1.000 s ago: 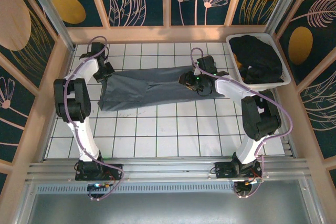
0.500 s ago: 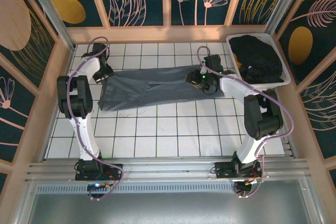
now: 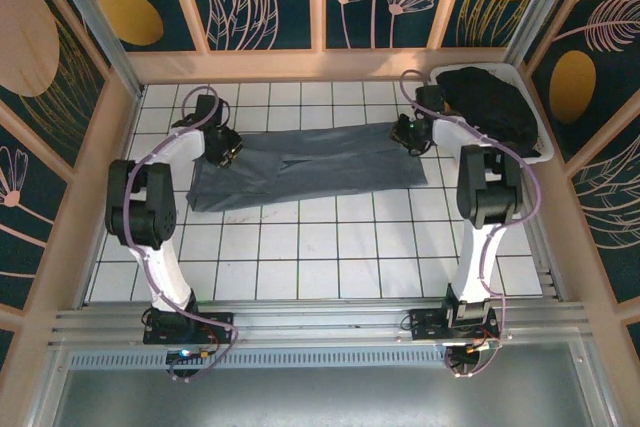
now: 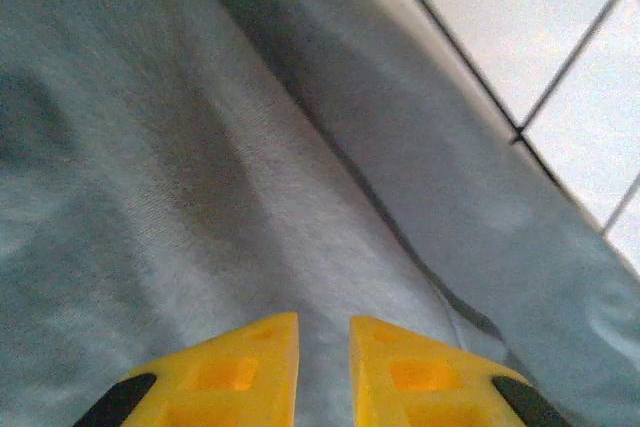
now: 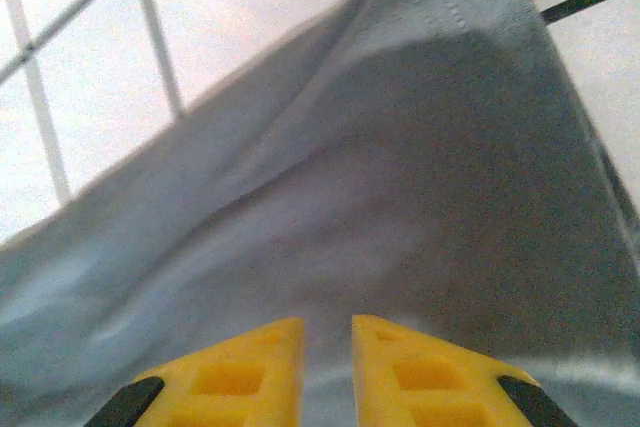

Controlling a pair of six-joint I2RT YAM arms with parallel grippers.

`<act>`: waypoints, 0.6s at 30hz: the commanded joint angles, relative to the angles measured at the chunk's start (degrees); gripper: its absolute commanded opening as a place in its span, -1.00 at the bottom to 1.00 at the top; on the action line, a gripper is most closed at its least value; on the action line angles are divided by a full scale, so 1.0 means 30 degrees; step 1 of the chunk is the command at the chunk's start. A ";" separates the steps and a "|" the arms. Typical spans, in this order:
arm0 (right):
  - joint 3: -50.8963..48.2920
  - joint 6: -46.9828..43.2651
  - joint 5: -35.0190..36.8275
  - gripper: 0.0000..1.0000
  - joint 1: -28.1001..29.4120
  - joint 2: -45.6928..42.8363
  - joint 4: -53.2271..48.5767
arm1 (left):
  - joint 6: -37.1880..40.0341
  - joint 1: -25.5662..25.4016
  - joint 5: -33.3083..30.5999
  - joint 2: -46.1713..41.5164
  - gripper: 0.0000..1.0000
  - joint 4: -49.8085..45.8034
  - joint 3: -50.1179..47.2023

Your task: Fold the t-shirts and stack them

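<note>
The slate blue-grey t-shirt (image 3: 310,165) lies as a long folded strip across the middle of the tiled table. My left gripper (image 3: 228,150) is down on its far left end. In the left wrist view the yellow fingers (image 4: 250,367) stand a narrow gap apart, and grey cloth (image 4: 200,147) runs into that gap. My right gripper (image 3: 407,134) sits on the strip's far right corner. Its fingers (image 5: 420,372) are likewise nearly together on the cloth (image 5: 420,167). Black t-shirts (image 3: 488,109) are heaped in the bin.
The white plastic bin (image 3: 503,164) stands at the back right corner, close to the right arm. Wooden walls ring the table. White tiles (image 3: 320,257) lie bare between the shirt and the arm bases.
The left gripper slid right onto the shirt's left end, opened, then narrowed. The right gripper moved back and to the right to the far right corner, and its jaws narrowed.
</note>
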 commanded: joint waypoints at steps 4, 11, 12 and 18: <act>0.0529 -0.1063 0.2136 -0.58 0.0023 0.1328 -0.2982 | -0.0303 0.0160 0.0263 0.3715 -0.62 -0.0857 0.2201; -0.6179 0.1475 0.2485 -0.58 0.0935 -0.3074 -0.2942 | -0.0416 -0.0111 0.1025 0.7924 -0.62 -0.0174 0.8206; -0.7209 0.1913 0.2371 -0.58 0.1294 -0.3867 -0.2905 | -0.0576 -0.0279 0.1276 0.8702 -0.61 -0.0072 0.9295; -1.3454 0.6232 0.0665 -0.58 0.5407 -0.9108 -0.2224 | -0.2287 -0.2169 0.3667 1.3939 -0.61 0.1536 1.7268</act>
